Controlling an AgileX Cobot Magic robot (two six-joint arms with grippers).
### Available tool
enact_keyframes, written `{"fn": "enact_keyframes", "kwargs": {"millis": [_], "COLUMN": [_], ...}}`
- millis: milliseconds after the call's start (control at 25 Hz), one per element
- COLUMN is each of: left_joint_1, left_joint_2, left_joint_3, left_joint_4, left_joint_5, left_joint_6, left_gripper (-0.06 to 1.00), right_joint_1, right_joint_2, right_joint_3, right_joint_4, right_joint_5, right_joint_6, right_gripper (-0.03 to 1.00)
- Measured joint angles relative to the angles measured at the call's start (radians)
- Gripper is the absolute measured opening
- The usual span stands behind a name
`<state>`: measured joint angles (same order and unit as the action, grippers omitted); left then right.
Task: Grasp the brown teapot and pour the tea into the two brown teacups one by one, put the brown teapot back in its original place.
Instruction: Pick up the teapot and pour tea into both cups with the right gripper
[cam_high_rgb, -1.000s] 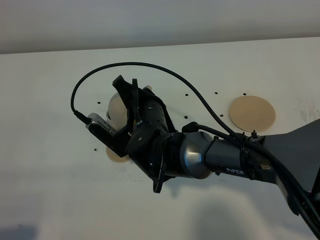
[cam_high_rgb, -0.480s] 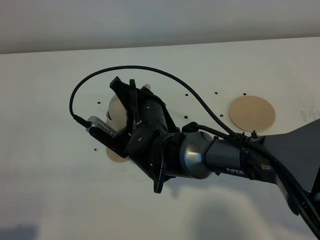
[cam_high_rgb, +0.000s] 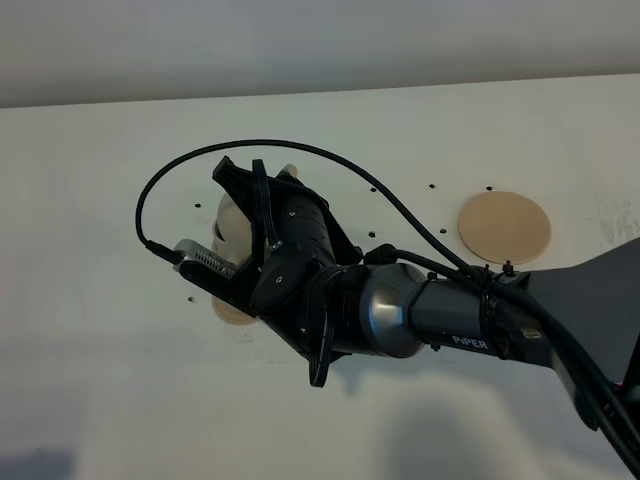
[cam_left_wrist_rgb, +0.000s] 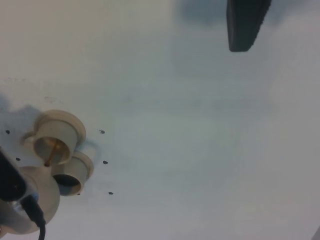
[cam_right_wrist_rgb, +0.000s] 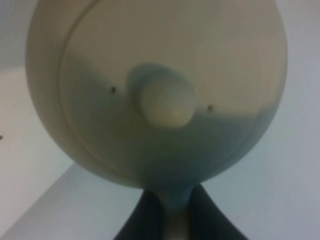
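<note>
Pouring step; right tool (cam_right_wrist_rgb: 171, 214) clamped tight on brown teapot (cam_right_wrist_rgb: 150, 55) handle, tipped at teacups (cam_left_wrist_rgb: 65, 126); next likely: fill both, level off, carry back to round disc (cam_high_rgb: 505, 227).

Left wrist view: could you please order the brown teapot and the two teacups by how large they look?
1. brown teapot, largest, though cut off at the frame edge.
2. The teacup with the thin brown stream and the other teacup: alike, not ranked; the second is partly overlapped.
</note>
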<state>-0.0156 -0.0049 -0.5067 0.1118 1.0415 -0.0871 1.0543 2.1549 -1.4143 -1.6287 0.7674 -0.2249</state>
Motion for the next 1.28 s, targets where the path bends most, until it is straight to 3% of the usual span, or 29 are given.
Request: {"fn": "enact_keyframes", "kwargs": {"millis": [1280], "left_joint_1": [0.000], "left_joint_2": [0.000], "left_joint_3": [0.000], "left_joint_4": [0.000], "left_joint_5": [0.000], "left_joint_6": [0.000], "left_gripper": [0.61], "right_joint_1": [-0.010], "right_joint_2": [0.001], "right_joint_3": [0.000], "right_joint_4": [-0.093], "right_joint_5": [-0.011], "right_joint_6": [-0.024], "right_gripper": [0.13]}}
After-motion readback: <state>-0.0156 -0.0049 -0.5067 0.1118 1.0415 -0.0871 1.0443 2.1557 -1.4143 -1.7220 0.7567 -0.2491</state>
